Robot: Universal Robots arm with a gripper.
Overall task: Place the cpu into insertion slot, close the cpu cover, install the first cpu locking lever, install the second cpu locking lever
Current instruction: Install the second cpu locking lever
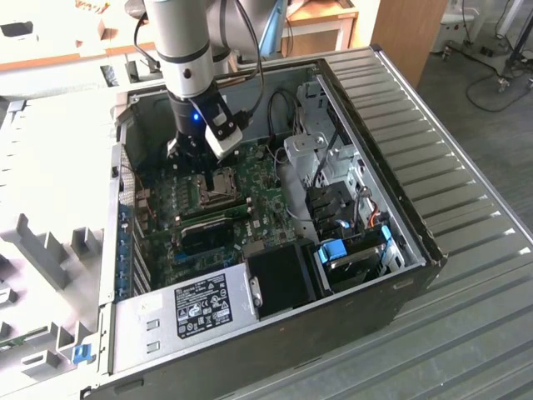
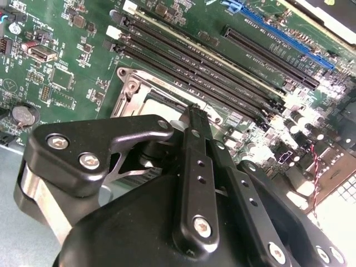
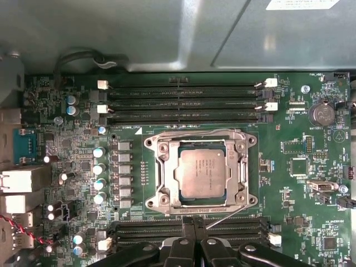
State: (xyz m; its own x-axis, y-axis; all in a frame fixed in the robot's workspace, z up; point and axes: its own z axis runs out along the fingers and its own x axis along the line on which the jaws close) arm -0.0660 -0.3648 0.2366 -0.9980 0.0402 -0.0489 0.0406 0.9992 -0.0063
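A grey Universal Robots arm is reaching down into an open black desktop computer case (image 1: 400, 275), its black gripper (image 1: 196, 152) hovering just above the green circuit board (image 1: 266, 204). In the first wrist view, the small square cpu with its dull silver-grey metal top (image 3: 202, 172) is lying flat inside the dark square insertion slot (image 3: 201, 171), the thin silvery metal cpu cover frame (image 3: 164, 173) sitting down around it. The black fingers (image 3: 189, 245) are showing close together, gripping nothing, poised beside the socket's near edge. Long black memory slots (image 3: 183, 103) are running along the socket's far side. In the exterior view, a silver power supply box (image 1: 187, 312) is sitting at the case's near end.
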